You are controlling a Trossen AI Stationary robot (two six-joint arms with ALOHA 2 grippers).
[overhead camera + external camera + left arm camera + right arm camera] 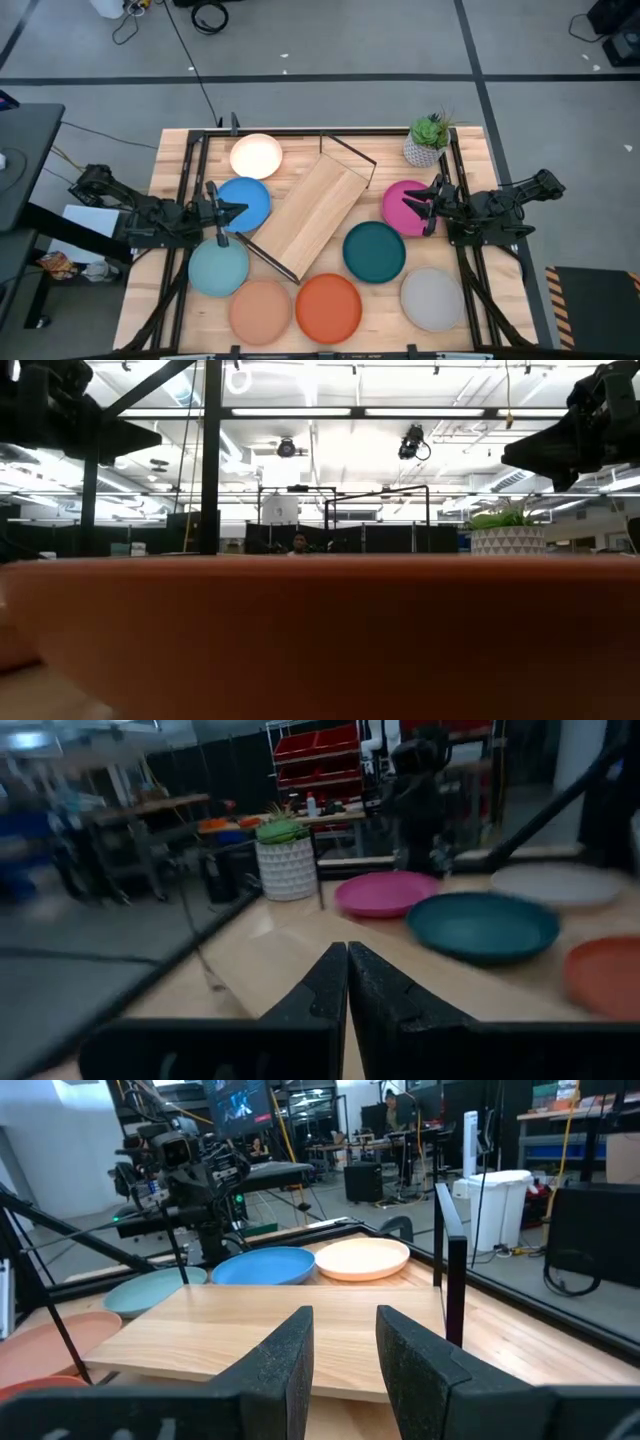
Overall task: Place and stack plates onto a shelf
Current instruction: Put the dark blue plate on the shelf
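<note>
- Both end effectors hover empty beside the shelf (312, 211); my left end effector (219, 212) has its fingers pressed together above the blue plate (247, 203); my right end effector (428, 203) has its fingers apart over the pink plate (404, 206)
- Nothing is stacked yet, as I judge it; the shelf lies bare and askew mid-worktop (478, 150); all plates remain to be placed
- Count: eight plates ringing the shelf; cream (256, 156), blue, light blue (219, 269), peach (260, 309), orange (327, 306), teal (374, 250), grey (434, 298), pink; one shelf; one potted plant (429, 139)
</note>
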